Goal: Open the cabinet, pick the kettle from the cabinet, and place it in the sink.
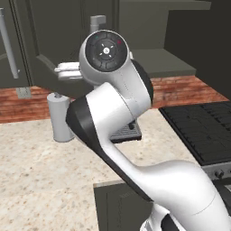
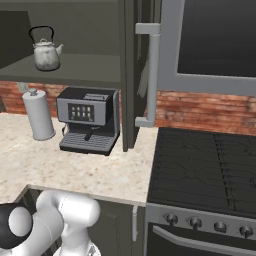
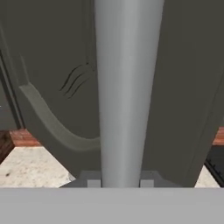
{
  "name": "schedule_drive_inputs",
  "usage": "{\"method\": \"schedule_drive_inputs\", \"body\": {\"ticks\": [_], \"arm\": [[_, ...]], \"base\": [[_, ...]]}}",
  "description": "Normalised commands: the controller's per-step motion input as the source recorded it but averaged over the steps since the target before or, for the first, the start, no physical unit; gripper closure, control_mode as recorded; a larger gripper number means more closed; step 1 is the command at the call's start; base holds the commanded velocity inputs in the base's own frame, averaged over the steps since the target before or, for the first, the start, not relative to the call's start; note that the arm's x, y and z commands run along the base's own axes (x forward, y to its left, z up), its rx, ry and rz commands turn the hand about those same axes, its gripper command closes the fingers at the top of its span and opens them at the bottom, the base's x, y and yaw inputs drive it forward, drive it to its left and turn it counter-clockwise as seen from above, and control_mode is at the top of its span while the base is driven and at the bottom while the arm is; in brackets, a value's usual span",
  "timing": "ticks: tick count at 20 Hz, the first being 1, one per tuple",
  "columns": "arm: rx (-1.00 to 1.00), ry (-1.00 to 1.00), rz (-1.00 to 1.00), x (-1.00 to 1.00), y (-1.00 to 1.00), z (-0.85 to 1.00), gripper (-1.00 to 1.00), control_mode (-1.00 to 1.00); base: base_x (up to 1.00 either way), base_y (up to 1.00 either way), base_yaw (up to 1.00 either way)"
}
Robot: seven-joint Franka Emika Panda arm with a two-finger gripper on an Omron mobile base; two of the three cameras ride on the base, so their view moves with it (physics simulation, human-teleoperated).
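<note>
One relation to get right: kettle (image 2: 46, 52) versus hand.

- Hand view: looking straight at the bar handle (image 3: 127, 87), very close. Bar's long axis runs bottom to top through the middle of that view, with the arched door panel (image 3: 52, 65) behind it.
- Gripper (image 1: 61, 71) up at cabinet height in the left base view, tips tucked behind the wrist. Cannot tell whether spread, pressed together or pinching the bar. Looks lined up on the bar, nothing more certain.
- Right base view: cabinet (image 2: 90, 67) already open, with a door standing edge-on to the camera. Kettle upright on the shelf, near the front edge and toward the left end. Spout to the right, black arched handle on top.
- Coffee machine (image 2: 89, 120) and paper towel roll (image 2: 39, 116) on the counter directly below that shelf.

Judgement: door step still under way, pick not yet started. Kettle probably right of the door at the hand and deeper in, so next move means swinging that door further open to the left by its bar. Top handle arch reads as the best grab. Approach from above looks tight under the cabinet roof, so probably a front-on entry.
</note>
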Motion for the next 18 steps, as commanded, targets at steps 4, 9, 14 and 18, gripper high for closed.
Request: {"method": "schedule_drive_inputs", "body": {"ticks": [4, 9, 14, 18], "arm": [[0.0, 0.0, 0.0, -0.34, 0.49, -0.08, 1.0, -1.0], [0.0, 0.01, 0.0, -0.17, 0.43, -0.18, 1.0, -1.0], [0.0, 0.06, 0.0, -0.01, 0.31, -0.28, -1.0, -1.0], [0.0, 0.17, 0.0, 0.0, 0.2, -0.34, -1.0, -1.0]], "base": [[0.0, 0.0, 0.0], [0.0, 0.0, 0.0], [0.0, 0.0, 0.0], [0.0, 0.0, 0.0]]}}
